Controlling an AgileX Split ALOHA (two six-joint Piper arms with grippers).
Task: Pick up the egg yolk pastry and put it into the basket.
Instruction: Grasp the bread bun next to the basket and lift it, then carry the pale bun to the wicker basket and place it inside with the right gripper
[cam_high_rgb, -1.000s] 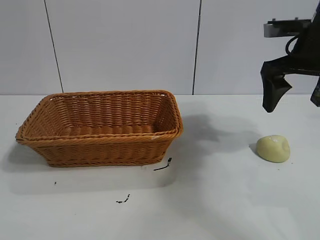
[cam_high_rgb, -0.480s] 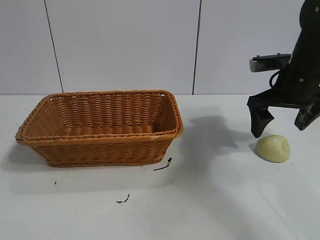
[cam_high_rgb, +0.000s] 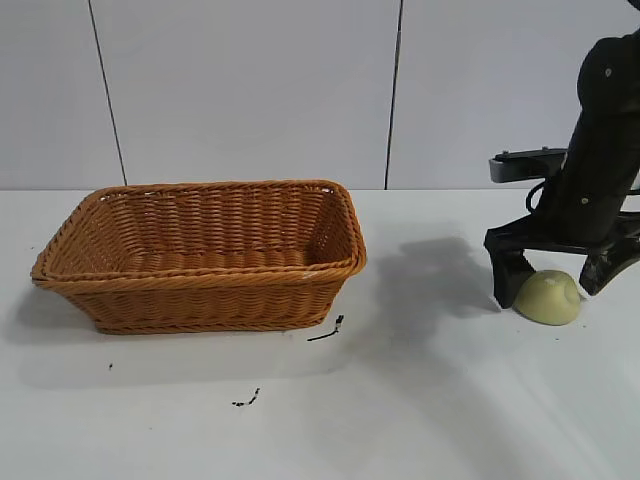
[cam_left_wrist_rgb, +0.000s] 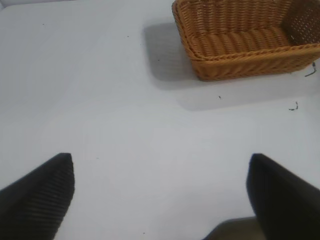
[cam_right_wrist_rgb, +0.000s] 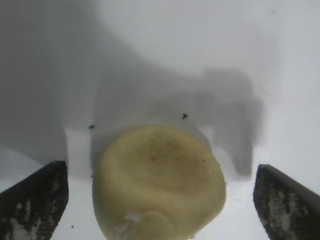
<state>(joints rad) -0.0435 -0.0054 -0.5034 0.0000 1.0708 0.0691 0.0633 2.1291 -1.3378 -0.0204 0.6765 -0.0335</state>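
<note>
The egg yolk pastry (cam_high_rgb: 547, 298), a small pale yellow-green dome, lies on the white table at the right. My right gripper (cam_high_rgb: 552, 285) is open and low over it, one finger on each side, with a gap to each finger. In the right wrist view the pastry (cam_right_wrist_rgb: 159, 185) sits between the two dark fingertips (cam_right_wrist_rgb: 35, 200), not touched by them. The orange-brown wicker basket (cam_high_rgb: 200, 285) stands at the left of the table, apart from the pastry. My left gripper (cam_left_wrist_rgb: 160, 197) is open and empty over bare table; it is out of the exterior view.
Small black marks (cam_high_rgb: 326, 331) lie on the table just in front of the basket's right corner, and another (cam_high_rgb: 246, 400) nearer the front. The basket's corner (cam_left_wrist_rgb: 240, 55) shows far off in the left wrist view.
My right gripper has come down from above the table and moved left, so that its open fingers now straddle the pastry. The pastry and basket have not moved.
</note>
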